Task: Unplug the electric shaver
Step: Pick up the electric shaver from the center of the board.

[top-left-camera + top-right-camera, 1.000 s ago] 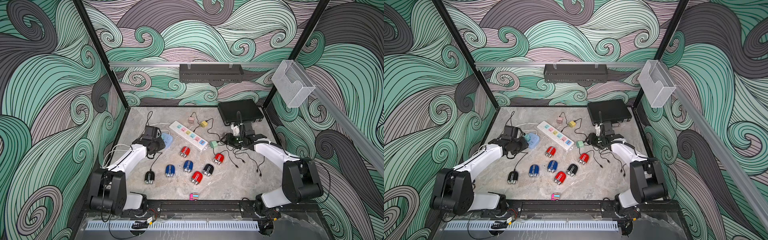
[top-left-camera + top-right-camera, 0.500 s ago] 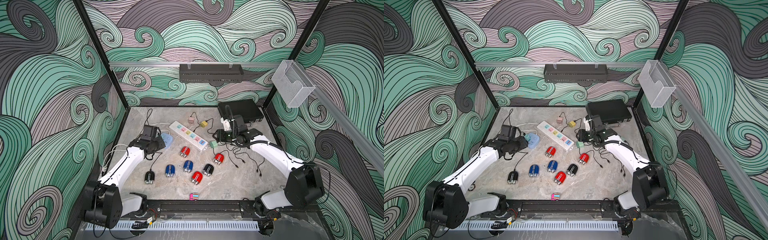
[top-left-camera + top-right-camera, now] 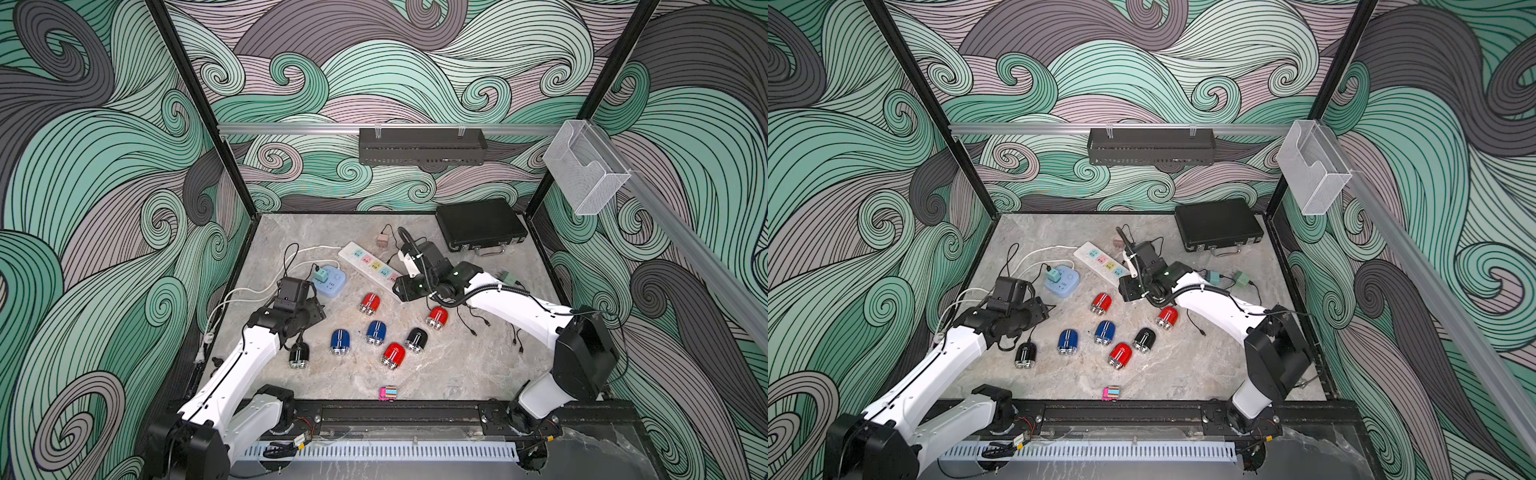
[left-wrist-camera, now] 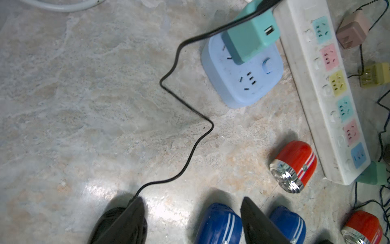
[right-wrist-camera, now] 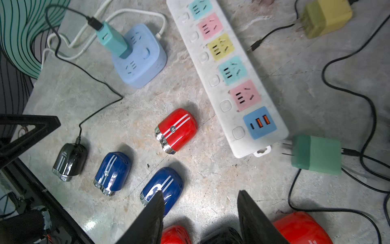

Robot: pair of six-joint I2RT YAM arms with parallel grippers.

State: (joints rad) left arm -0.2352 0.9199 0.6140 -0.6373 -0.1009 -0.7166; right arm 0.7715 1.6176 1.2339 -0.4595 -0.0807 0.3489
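Note:
The black electric shaver [image 3: 299, 356] [image 5: 69, 161] lies at the front left. Its thin black cable [image 4: 185, 105] runs to a teal adapter [image 4: 251, 36] [image 5: 111, 40], which is plugged into the blue cube socket [image 3: 329, 280] [image 3: 1062, 283]. My left gripper [image 3: 318, 313] [image 4: 192, 202] hovers open between the socket and this shaver, with nothing between its fingers. In the left wrist view one finger covers part of the black shaver. My right gripper [image 3: 401, 291] [image 5: 199, 194] is open and empty above the shavers, near the power strip's end.
A white power strip [image 3: 370, 266] lies diagonally mid-table. Several red, blue and black shavers [image 3: 376, 332] lie in front of it. Loose adapters [image 5: 316, 154] and cables spread at the right. A black case [image 3: 482, 224] sits at the back right, a small pink block [image 3: 387, 392] at the front.
My left gripper has opened and drawn back a little toward the front. The right arm has swung left from beside the black case to the power strip's near end.

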